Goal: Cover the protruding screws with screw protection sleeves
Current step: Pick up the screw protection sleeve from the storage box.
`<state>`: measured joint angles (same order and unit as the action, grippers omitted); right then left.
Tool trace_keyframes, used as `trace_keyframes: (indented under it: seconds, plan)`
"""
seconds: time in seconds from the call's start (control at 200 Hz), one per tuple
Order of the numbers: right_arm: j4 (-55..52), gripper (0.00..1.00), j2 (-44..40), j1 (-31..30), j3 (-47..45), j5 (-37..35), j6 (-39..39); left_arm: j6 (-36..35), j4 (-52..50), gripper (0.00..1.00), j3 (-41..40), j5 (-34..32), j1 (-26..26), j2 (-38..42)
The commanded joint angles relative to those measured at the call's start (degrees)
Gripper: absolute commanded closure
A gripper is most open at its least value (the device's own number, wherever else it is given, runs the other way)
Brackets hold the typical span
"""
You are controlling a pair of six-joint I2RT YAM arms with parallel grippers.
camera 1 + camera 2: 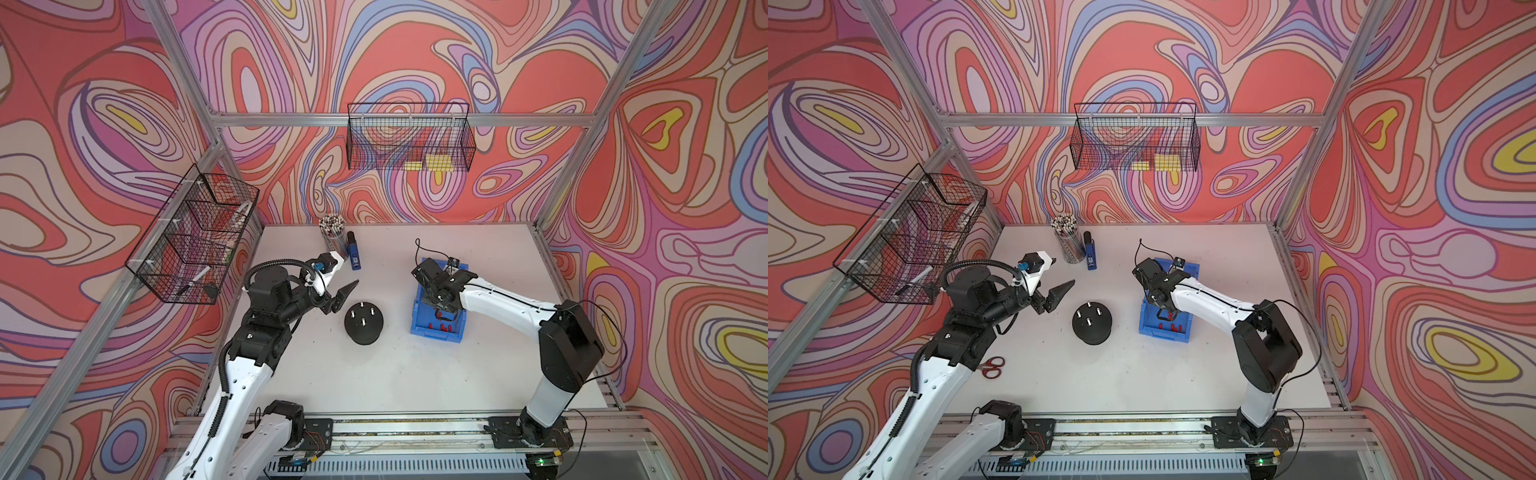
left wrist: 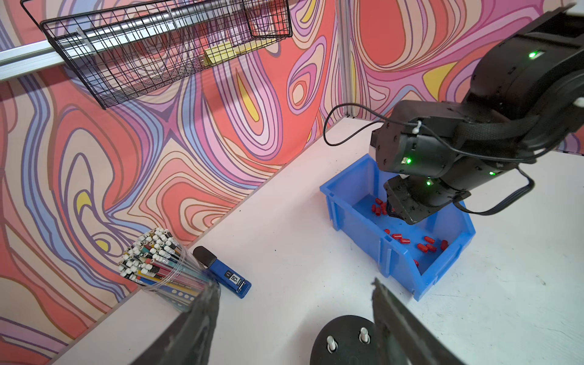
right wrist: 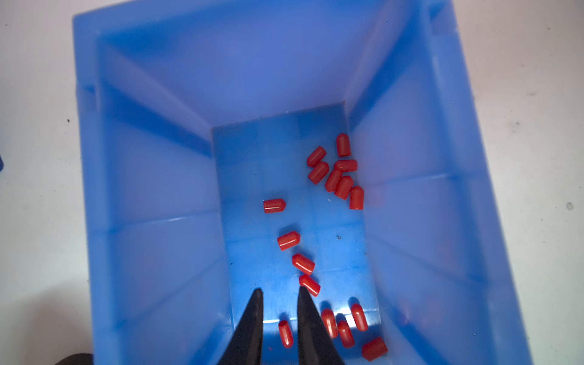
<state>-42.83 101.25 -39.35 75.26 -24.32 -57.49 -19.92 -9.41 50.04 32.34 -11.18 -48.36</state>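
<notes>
A black dome base [image 1: 365, 332] [image 1: 1093, 332] stands mid-table with the protruding screws [image 1: 364, 322] [image 1: 1089, 321] upright and bare on top; two of them [image 2: 363, 334] show in the left wrist view. My left gripper [image 1: 349, 291] [image 2: 297, 284] hovers open just left of the base, holding nothing. Several red screw protection sleeves [image 3: 343, 186] [image 2: 422, 247] lie loose on the floor of the blue bin [image 1: 434, 331] [image 3: 158, 158]. My right gripper [image 3: 280, 290] [image 1: 440, 309] reaches down into the bin, its jaws a little apart. One sleeve [image 3: 285, 333] lies on the bin floor between the fingers, not gripped.
A clear cup of pencils [image 1: 332, 235] and a blue stapler-like item [image 1: 354, 253] stand at the back left. Red scissors [image 1: 992, 368] lie by the left arm. Wire baskets hang on the back wall [image 1: 409, 137] and the left frame [image 1: 195, 232].
</notes>
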Motion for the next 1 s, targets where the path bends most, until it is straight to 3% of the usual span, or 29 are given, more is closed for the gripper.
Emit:
trace_keyframes:
  seconds: [0.0,0.996]
  plan:
    - [0.22,0.78,2.96,0.06,0.18,-2.55,-1.97,-1.48,0.71,0.23,-0.62,0.21,-0.55,0.81]
    - [9.43,0.81,8.7,3.14,-5.39,1.88,-4.47,-2.26,0.36,0.22,-1.0,-0.35,-1.38,0.29]
